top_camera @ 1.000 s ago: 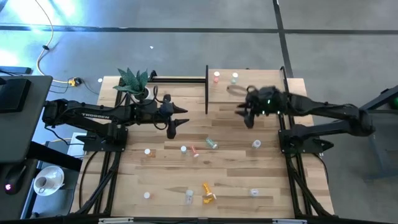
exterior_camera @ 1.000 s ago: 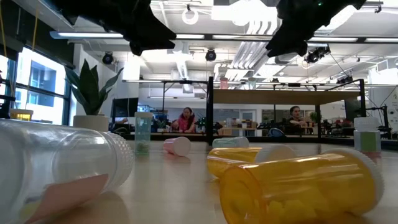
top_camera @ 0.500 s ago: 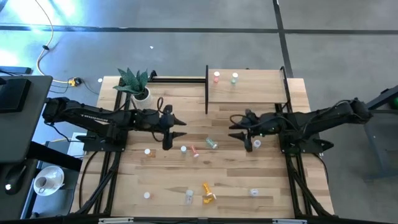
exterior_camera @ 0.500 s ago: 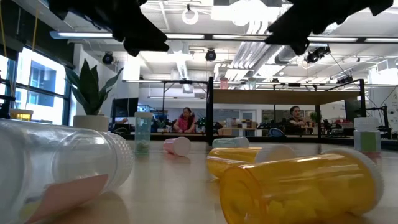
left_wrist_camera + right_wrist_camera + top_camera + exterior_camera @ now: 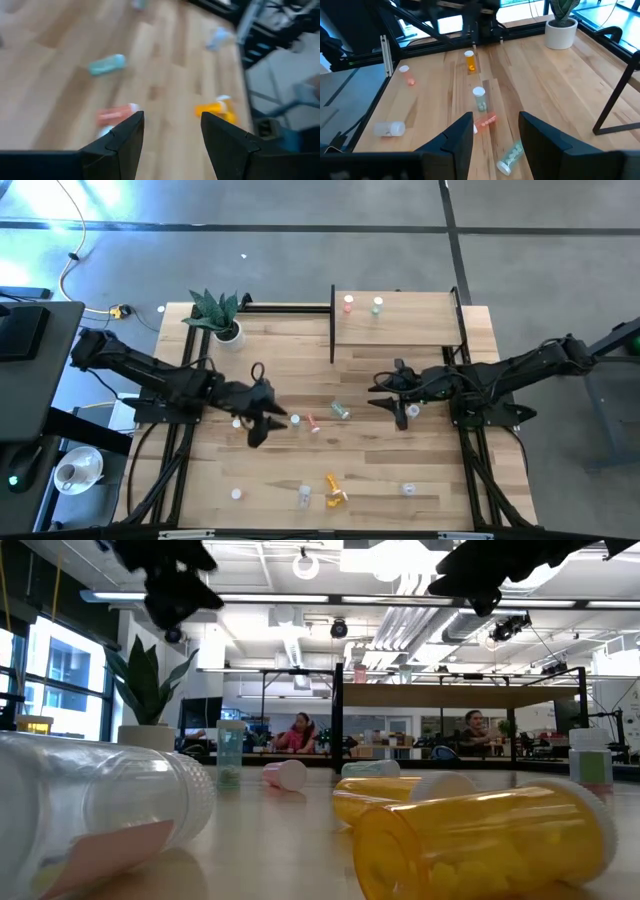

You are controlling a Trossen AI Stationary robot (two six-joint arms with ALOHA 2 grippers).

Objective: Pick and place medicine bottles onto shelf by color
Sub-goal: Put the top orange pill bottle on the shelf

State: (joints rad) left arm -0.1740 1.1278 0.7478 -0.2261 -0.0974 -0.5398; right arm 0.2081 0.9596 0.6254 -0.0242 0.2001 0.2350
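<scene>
Left end effector (image 5: 262,423) open, among scattered bottles (image 5: 340,411), plant (image 5: 216,310) behind.

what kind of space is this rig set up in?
Probably an open-plan lab or office workspace. The low view shows an exposed ceiling with white ducts and strip lights, people seated at desks behind the light plank table, and a large window. The high view shows bare grey concrete floor.
</scene>
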